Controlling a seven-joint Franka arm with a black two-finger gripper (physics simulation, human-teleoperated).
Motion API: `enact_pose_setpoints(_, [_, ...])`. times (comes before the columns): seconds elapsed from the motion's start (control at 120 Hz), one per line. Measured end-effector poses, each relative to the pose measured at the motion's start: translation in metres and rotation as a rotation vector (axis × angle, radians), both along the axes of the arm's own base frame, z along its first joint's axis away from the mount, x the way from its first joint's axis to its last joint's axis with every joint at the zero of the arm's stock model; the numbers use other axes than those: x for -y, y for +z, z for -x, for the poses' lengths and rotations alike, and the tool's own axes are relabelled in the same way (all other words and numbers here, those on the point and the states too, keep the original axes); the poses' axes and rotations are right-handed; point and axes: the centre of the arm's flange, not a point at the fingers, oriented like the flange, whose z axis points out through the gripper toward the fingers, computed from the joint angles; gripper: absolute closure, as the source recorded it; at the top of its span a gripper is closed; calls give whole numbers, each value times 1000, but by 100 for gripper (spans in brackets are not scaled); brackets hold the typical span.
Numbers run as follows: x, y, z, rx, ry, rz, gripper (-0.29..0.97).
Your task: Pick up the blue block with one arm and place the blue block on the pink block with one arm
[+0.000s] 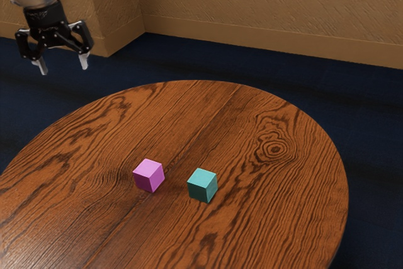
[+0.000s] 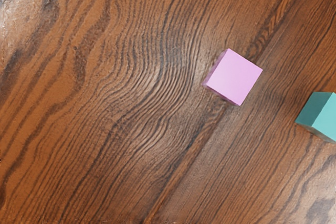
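A pink block (image 1: 148,175) sits on the round wooden table (image 1: 264,111), near its middle front. Just to the exterior view's right of it, a small gap away, rests a blue-green block (image 1: 202,184). My gripper (image 1: 61,63) hangs high above the table's far left edge, open, with nothing between its fingers. From the hand camera I look down on the pink block (image 2: 233,76) and on part of the blue-green block (image 2: 318,116) at the frame's edge.
Dark blue carpet (image 1: 327,86) surrounds the table. A tan wall with a baseboard (image 1: 271,33) runs behind. The tabletop's edge curves close on the exterior view's right.
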Motion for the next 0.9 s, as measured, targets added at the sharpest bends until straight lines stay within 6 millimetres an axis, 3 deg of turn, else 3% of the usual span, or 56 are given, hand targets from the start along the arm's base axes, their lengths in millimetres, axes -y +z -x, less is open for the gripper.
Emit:
enact_pose_setpoints(0.108, [-6,-1,7,-15,194,0,0])
enact_pose_setpoints(0.175, [-13,-14,13,-38,300,-26,0])
enact_pose_setpoints(0.308, [55,-22,32,-66,314,-59,0])
enact_pose_setpoints(0.342, [69,-32,28,-77,318,-56,0])
enact_pose_setpoints(0.417, [105,-88,4,-136,310,-51,0])
enact_pose_setpoints(0.533, [136,-152,-30,-172,344,-16,0])
enact_pose_setpoints(0.658, [153,-185,-20,-155,359,18,0])
enact_pose_setpoints(0.9, [181,-218,-49,-116,396,64,0])
